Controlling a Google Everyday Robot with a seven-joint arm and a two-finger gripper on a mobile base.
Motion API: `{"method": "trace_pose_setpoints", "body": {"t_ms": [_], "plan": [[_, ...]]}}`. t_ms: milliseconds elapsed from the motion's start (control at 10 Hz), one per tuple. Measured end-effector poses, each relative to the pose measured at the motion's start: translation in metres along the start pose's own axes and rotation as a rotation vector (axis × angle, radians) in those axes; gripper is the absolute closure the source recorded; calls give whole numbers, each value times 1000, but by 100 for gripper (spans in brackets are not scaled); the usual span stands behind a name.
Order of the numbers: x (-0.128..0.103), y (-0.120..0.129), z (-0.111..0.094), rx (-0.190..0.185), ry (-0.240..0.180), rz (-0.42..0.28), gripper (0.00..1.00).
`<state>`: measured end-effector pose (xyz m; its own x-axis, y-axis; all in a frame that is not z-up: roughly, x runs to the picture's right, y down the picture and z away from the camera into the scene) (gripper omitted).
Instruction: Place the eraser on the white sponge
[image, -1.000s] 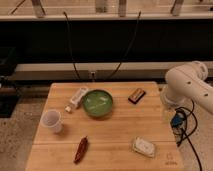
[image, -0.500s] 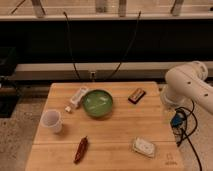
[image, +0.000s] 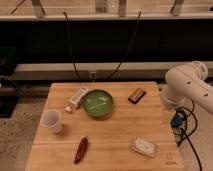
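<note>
Fingers (image: 175, 120) spread, right of table (image: 115, 132), eraser (image: 136, 95) untouched

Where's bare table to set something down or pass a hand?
Free: front middle, between the pepper-shaped thing and white sponge; right side, between eraser and sponge. Crowded: back left, with white box, green bowl, white cup. The gripper hangs off the table edge, right.

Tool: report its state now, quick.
Tool: open, holding nothing, hidden behind the arm off the table's right edge; the eraser lies on the table.
</note>
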<state>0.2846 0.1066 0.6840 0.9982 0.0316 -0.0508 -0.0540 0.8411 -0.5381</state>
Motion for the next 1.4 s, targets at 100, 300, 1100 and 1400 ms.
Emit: {"method": "trace_pose_setpoints", "body": {"t_ms": [100, 300, 1100, 1400], "plan": [[0, -1, 0, 3, 2, -2, 20], [-8, -16, 8, 22, 12, -22, 20], [-31, -60, 33, 77, 38, -103, 20], [-38, -74, 40, 96, 48, -129, 20]]}}
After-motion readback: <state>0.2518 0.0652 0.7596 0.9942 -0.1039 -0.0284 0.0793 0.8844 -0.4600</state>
